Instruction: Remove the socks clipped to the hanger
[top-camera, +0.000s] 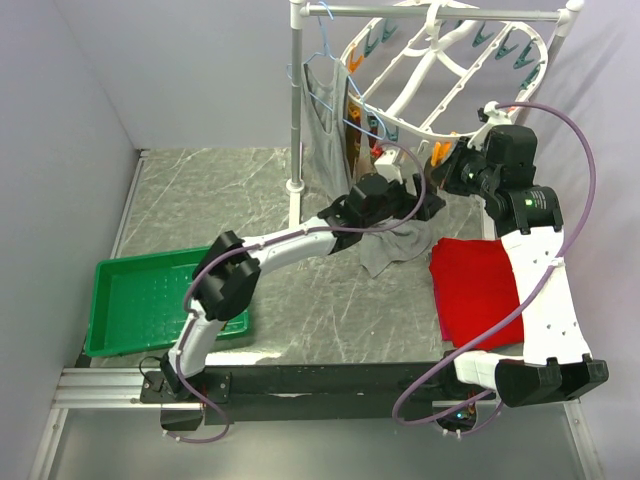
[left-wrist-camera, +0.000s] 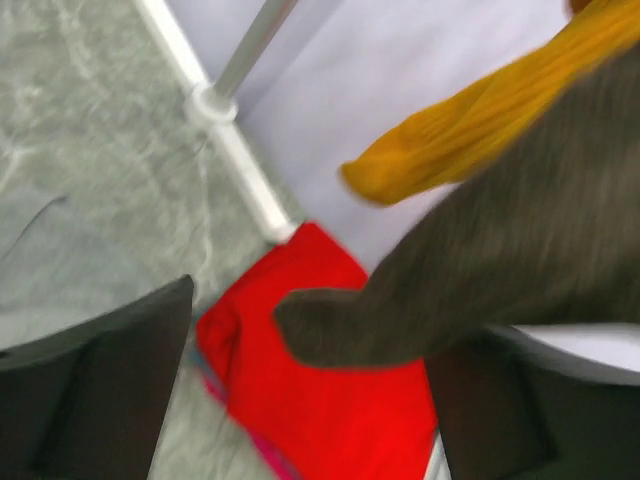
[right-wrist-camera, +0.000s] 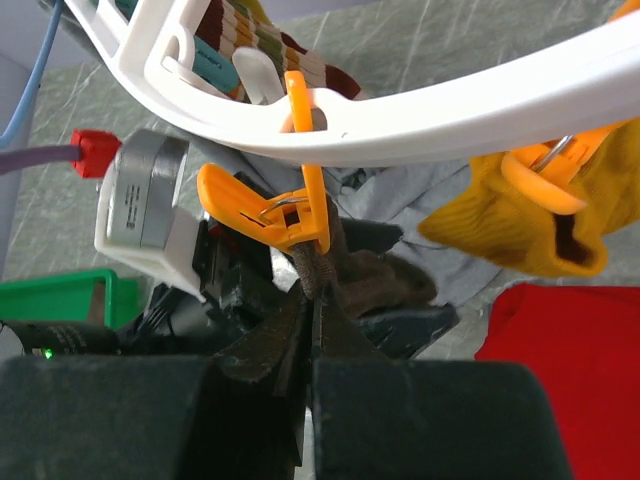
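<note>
The hanger is white, with an orange clip and a teal clip. The mustard sock is yellow-orange and the brown sock a dull dark brown. The striped sock shows cream, brown, green and dark red bands. The cloth is bright red, the tray green, the tank top grey and the table grey with pale marbled veins.

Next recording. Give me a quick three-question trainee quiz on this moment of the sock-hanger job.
1. True or false: the left gripper is open.
2. Which colour is the clip that grips the brown sock? A teal, B orange, C white.
3. Fill in: the flat cloth beside the right arm is ___.
Key: 1 true; 2 B; 3 red.
</note>
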